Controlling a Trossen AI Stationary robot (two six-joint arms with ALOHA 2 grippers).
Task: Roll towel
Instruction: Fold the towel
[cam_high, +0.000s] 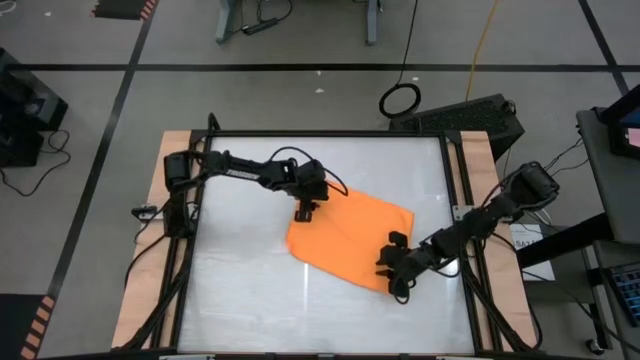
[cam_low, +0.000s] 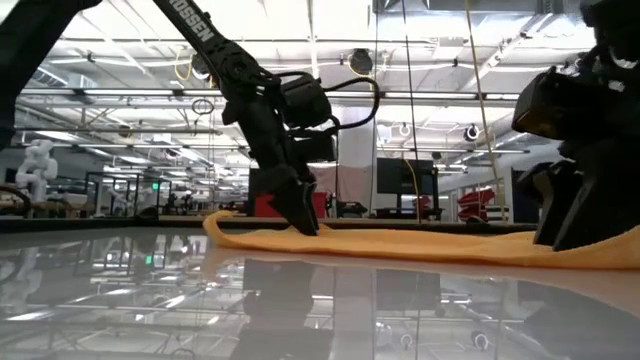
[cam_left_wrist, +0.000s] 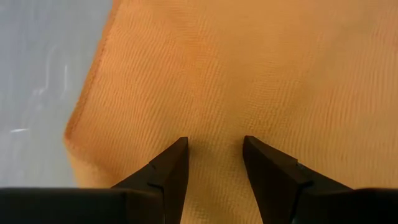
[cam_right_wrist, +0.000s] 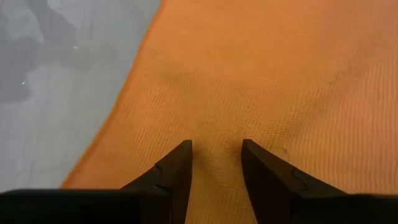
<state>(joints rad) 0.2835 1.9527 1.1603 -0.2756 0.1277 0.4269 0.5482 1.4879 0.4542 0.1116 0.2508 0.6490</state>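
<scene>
Left hand (cam_high: 305, 211) down on the towel's (cam_high: 350, 240) far-left corner, fingers (cam_left_wrist: 171, 168) parted a little with cloth showing between the tips, nothing pinched yet as far as the wrist view shows. Right hand (cam_high: 393, 270) down on the near-right corner of the same towel, fingers (cam_right_wrist: 174, 168) parted about as much, orange cloth between them too, no grip visible. Towel lying flat and spread, skewed like a diamond, on the glossy white tabletop (cam_high: 240, 300), roughly at its middle and a touch toward the right side; in the low view a thin orange strip (cam_low: 420, 243) with one slightly lifted edge at the left. Step in hand, by judgement: taking hold of an edge to begin the roll. To do it well: press both sets of tips lightly into the cloth before closing, so only the top layer gathers; close both hands at the same time; lift just enough to fold the edge over itself; keep the two hands level and moving together so the roll stays straight and tight and does not skew; avoid dragging the whole towel across the slick surface. Count: one towel, two hands, one tabletop.
</scene>
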